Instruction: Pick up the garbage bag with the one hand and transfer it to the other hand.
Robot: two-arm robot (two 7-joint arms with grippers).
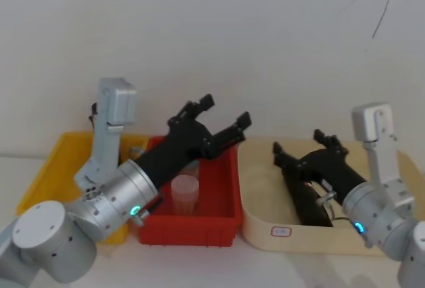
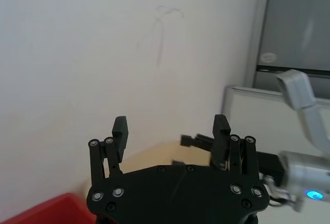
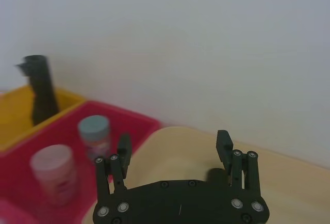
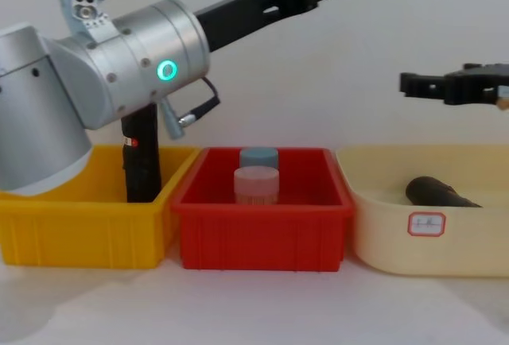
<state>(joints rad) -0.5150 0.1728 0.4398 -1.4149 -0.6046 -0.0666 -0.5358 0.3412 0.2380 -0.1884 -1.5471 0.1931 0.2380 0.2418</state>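
Black and spread wide, the left gripper (image 1: pixel 224 112) hung over the red bin (image 1: pixel 186 231) at the head view's centre, the right gripper (image 1: pixel 297 143) likewise spread over the cream bin (image 1: pixel 312 240) at lower right; in the chest view, the garbage bag (image 4: pixel 141 166) stood upright in the yellow bin (image 4: pixel 79 238) at lower left, touched by neither.

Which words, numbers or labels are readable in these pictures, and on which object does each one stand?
Nothing can be read clearly.
White sticker on the cream bin: faint marks, too blurred to read.
Red mark on the black roll in the yellow bin: too small to read.
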